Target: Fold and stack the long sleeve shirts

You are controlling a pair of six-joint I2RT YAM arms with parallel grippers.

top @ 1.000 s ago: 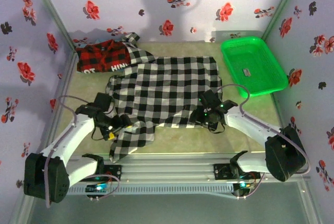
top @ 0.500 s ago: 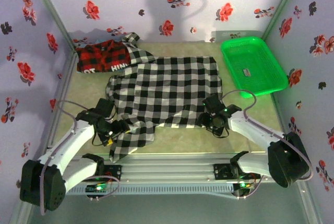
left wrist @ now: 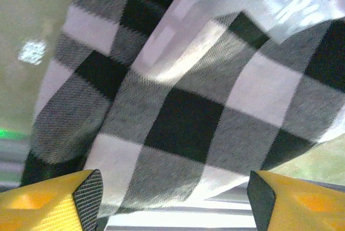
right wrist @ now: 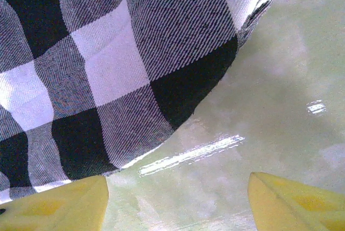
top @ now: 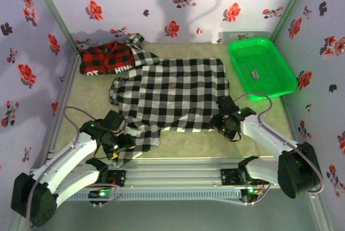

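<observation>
Hem of the checked shirt [top: 172,93] runs unevenly along the near side. The shirt lies spread flat mid-table, with one sleeve trailing toward the near-left edge. The red plaid shirt [top: 105,58] is bunched in the far-left corner, and a checked sleeve overlaps its right end.

The left claw [top: 123,144] sits low at that trailing sleeve. From the wrist its fingers [left wrist: 89,196] stand spread wide with checked cloth lying between and ahead of them, and nothing is pinched.

The right claw [top: 226,123] is at the shirt's near-right corner, also spread. It hangs over bare table [right wrist: 280,80] with the hem just ahead.

Open table runs along the near strip and to the right, up to the green basket [top: 237,64] in the far-right corner.
</observation>
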